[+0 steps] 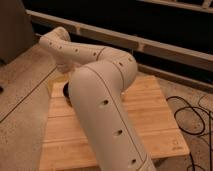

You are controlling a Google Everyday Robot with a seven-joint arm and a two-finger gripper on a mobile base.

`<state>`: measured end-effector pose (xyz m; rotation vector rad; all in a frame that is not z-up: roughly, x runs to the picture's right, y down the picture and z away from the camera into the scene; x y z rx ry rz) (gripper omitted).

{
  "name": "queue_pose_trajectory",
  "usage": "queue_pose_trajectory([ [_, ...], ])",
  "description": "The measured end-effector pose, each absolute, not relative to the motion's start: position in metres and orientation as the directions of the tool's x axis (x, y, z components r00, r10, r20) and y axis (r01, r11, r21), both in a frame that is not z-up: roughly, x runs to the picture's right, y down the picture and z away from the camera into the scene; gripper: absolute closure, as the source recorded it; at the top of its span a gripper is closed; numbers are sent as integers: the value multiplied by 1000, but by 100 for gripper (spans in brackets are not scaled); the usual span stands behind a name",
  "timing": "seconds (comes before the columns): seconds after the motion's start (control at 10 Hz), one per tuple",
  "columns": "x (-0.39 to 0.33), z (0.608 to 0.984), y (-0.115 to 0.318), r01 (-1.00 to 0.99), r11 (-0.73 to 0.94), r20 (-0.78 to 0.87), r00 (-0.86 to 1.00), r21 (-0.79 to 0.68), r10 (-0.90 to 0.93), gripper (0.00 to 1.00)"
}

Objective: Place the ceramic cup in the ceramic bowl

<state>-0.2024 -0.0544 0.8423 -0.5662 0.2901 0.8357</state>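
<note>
Black ceramic bowl (65, 93) edge beside white arm (102, 100), jaws hidden behind it

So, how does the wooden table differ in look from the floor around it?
The wooden table is warm brown with straight plank lines; the floor is pale and speckled. Black cables lie on the floor at the right, none on the table. Both are flat. The gripper is hidden behind the robot arm, near the table's far left corner.

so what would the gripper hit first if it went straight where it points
Likely the ceramic bowl, a dark sliver below the down-pointing wrist; the gripper itself is hidden behind the arm, so uncertain.
</note>
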Motion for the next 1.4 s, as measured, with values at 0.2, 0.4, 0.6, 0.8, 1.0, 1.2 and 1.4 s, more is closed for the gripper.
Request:
queue_pose_trajectory([
  [0.2, -189, 869, -44, -779, 515, -492, 627, -359, 605, 100],
  [0.4, -180, 893, -36, -801, 483, -523, 597, -354, 607, 100],
  [0.6, -190, 911, -19, -796, 467, -540, 604, -384, 586, 100],
  [0.8, -200, 921, 4, -786, 453, -564, 617, -420, 549, 93],
  [1.0, -203, 921, 16, -784, 437, -578, 620, -440, 530, 73],
  [1.2, -196, 903, 1, -791, 445, -565, 612, -420, 554, 50],
  [1.4, -186, 883, -20, -802, 460, -540, 597, -381, 594, 31],
])
